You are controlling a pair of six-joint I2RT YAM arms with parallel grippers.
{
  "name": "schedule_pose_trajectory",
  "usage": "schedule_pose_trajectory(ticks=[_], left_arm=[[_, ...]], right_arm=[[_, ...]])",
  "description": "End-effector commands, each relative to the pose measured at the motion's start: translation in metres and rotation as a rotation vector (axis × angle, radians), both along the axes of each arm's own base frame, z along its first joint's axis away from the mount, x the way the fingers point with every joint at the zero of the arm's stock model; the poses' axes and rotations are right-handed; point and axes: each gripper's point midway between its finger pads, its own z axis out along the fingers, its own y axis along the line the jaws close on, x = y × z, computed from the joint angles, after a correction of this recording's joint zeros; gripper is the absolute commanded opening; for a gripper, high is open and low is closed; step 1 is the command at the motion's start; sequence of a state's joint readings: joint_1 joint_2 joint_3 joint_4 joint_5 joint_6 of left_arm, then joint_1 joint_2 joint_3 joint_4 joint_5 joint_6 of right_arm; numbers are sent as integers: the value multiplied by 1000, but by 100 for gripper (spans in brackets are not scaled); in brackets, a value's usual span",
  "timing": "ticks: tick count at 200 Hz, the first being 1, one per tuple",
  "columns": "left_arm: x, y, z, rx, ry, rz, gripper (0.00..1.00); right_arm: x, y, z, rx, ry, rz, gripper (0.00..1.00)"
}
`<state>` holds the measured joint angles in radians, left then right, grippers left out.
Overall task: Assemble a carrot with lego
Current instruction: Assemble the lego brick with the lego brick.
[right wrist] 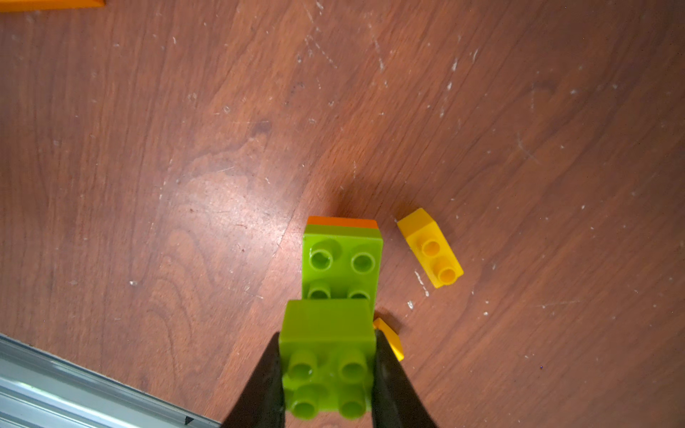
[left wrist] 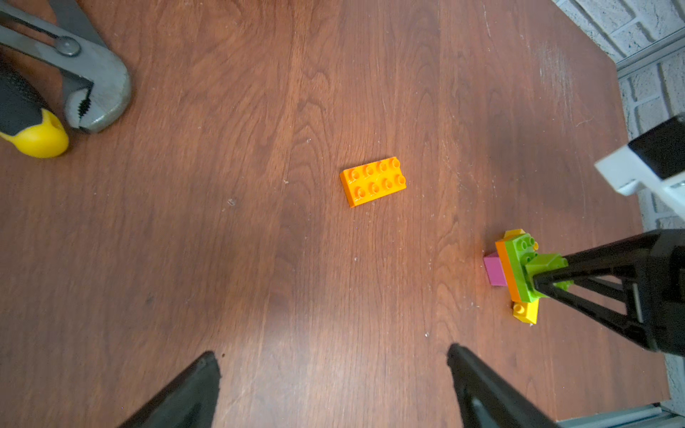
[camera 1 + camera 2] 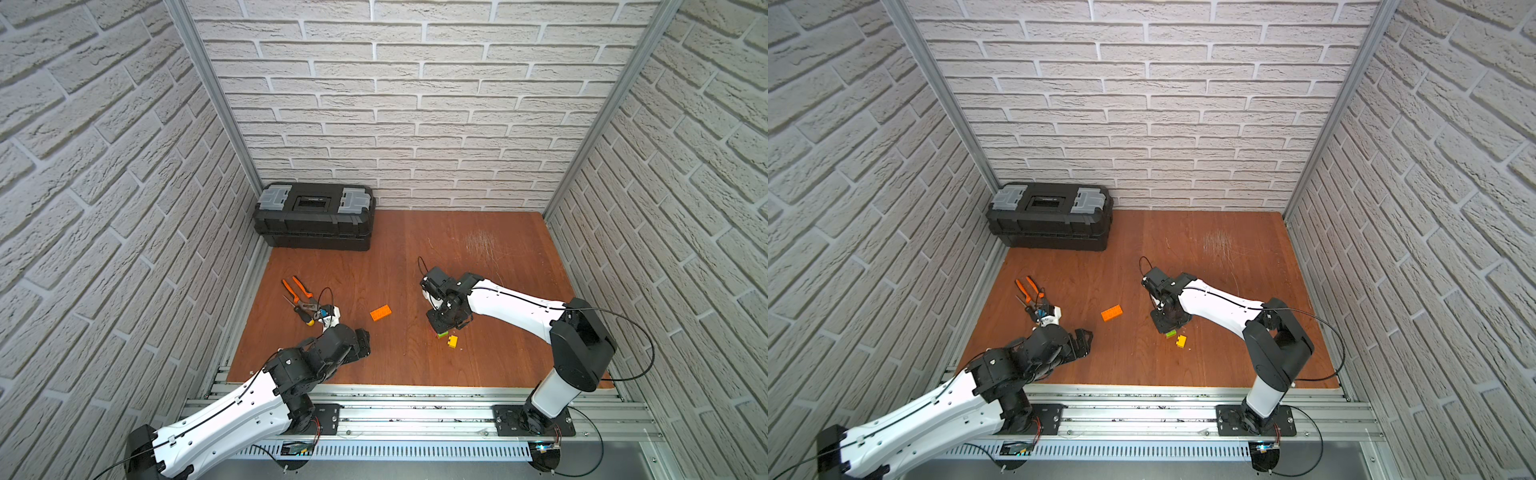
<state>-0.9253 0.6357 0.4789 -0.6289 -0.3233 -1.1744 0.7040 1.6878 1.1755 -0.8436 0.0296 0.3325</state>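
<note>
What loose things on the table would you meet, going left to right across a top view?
Pliers → orange brick → carrot → yellow brick. The toolbox overlaps the pliers from side to side, so it is left out.

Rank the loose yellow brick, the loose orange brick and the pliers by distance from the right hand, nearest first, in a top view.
1. loose yellow brick, beside the right hand.
2. loose orange brick, in the middle.
3. pliers, far left side.
</note>
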Motion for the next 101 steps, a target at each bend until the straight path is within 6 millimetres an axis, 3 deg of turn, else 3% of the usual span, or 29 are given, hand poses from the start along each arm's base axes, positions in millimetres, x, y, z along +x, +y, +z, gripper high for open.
schedule_pose_trajectory(ticks=[1, 101], left_arm=[[-1, -1, -2, -7, -1, 0, 98], [-1, 0, -3, -5, 1, 1, 98]], right_arm=[[1, 2, -6, -11, 0, 14, 2], [4, 3, -13, -36, 13, 25, 2]])
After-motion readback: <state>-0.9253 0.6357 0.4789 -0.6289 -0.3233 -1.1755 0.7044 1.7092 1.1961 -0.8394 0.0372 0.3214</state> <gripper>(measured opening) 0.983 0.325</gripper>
